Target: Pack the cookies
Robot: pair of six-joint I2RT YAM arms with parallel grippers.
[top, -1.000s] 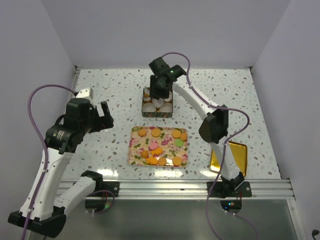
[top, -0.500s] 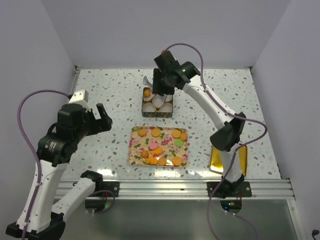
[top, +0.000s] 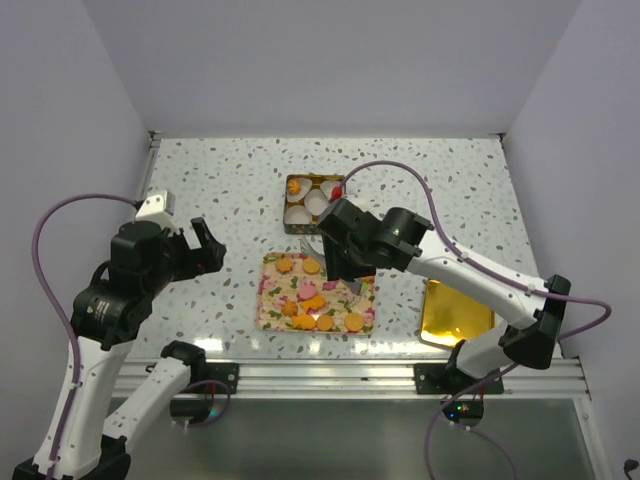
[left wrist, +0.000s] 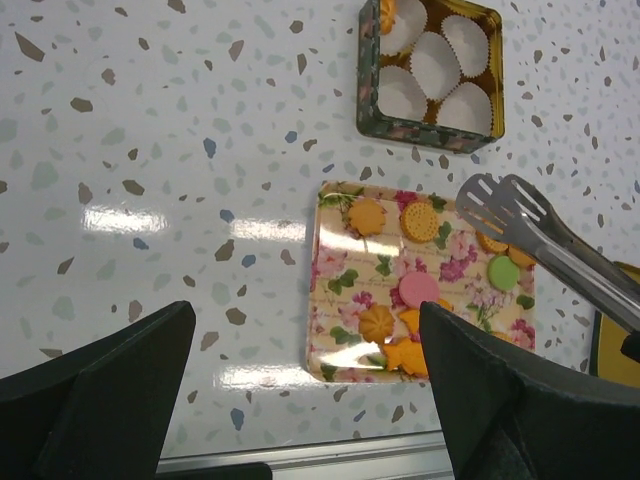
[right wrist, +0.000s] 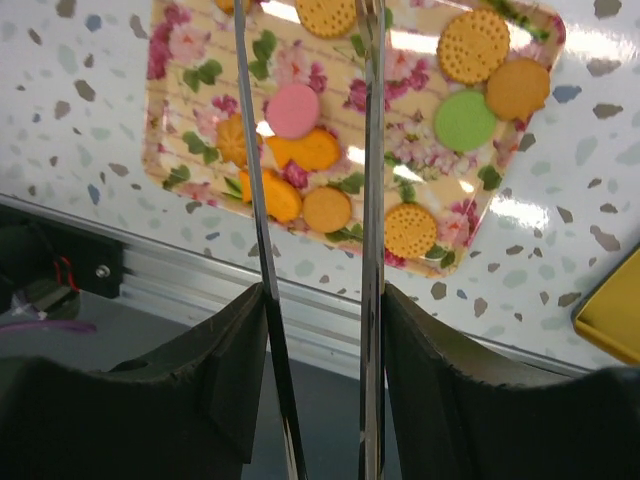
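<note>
Several cookies (top: 306, 291), mostly orange with a pink and a green one, lie on a floral tray (top: 268, 296). My right gripper (top: 345, 255) is shut on metal tongs (left wrist: 510, 208) and holds them well above the tray's far right part. In the right wrist view the tong arms (right wrist: 370, 150) stand apart over the cookies (right wrist: 292, 110) with nothing between them. A green tin (top: 288, 203) of white paper cups stands behind the tray, with one orange cookie (top: 295, 185) in its back left cup. My left gripper (top: 200, 245) is open and empty, high over the table left of the tray (left wrist: 345, 280).
A gold lid (top: 455, 310) lies right of the tray, near the front edge. A small red thing (top: 338, 190) shows at the tin's back right corner. The aluminium rail (top: 330, 378) runs along the near edge.
My right arm has swung back from the tin to above the tray with the tongs. An orange cookie now lies in the tin's back left cup. The left arm shifted slightly.
</note>
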